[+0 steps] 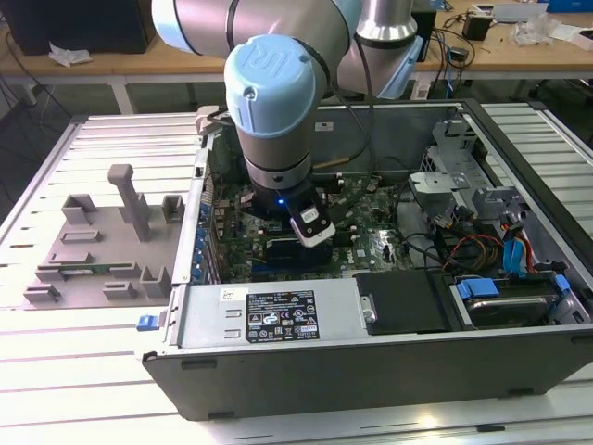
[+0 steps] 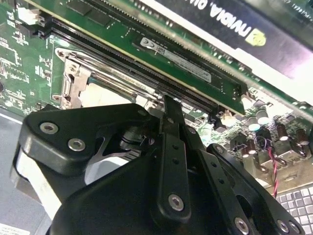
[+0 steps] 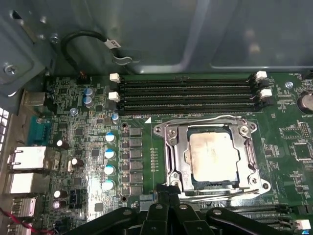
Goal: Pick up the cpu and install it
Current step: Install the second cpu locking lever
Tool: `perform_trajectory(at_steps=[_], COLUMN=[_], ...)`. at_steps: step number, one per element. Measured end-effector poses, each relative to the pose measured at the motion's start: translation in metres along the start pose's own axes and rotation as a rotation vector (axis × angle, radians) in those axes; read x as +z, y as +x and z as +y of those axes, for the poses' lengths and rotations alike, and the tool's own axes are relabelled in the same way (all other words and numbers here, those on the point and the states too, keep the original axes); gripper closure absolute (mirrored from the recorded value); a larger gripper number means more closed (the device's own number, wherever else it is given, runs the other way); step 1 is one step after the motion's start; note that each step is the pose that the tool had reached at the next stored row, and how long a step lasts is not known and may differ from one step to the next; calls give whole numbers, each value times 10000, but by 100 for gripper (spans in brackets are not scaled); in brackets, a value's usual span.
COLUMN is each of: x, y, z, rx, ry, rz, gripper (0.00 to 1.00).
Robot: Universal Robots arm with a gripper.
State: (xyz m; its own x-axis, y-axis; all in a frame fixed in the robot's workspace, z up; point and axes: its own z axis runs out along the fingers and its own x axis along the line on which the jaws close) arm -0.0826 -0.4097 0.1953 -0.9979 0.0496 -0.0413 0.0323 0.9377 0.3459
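Note:
In the first wrist view the cpu (image 3: 212, 152) lies flat inside the square metal-framed socket (image 3: 171, 147) on the green motherboard, its pale metal top facing up. My gripper (image 3: 164, 188) is at the socket's near edge, by the frame's corner. Its black fingers are pressed together with nothing between them. In the second wrist view the gripper (image 2: 168, 102) points its thin tip at the socket frame (image 2: 73, 73), just short of the memory slots. In the exterior view the arm's wrist (image 1: 278, 176) reaches down into the open computer case (image 1: 371, 371).
Black memory slots (image 3: 186, 90) run beside the socket, with a green memory stick (image 2: 176, 54) and a graphics card (image 2: 234, 19) close by. Capacitors (image 3: 110, 152) stand on the other side. Case walls, a drive cage (image 1: 445, 176) and cables (image 1: 482, 246) surround the board. A grey fixture (image 1: 102, 241) lies outside.

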Motion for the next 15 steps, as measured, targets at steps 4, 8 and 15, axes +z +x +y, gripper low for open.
perform_trajectory(at_steps=[4, 8, 15], x=[7, 15, 41], y=[0, 1, 3], z=[12, 18, 21], rx=[4, 15, 16], ry=[0, 0, 5], rz=[-2, -6, -6], gripper=[89, 89, 89])
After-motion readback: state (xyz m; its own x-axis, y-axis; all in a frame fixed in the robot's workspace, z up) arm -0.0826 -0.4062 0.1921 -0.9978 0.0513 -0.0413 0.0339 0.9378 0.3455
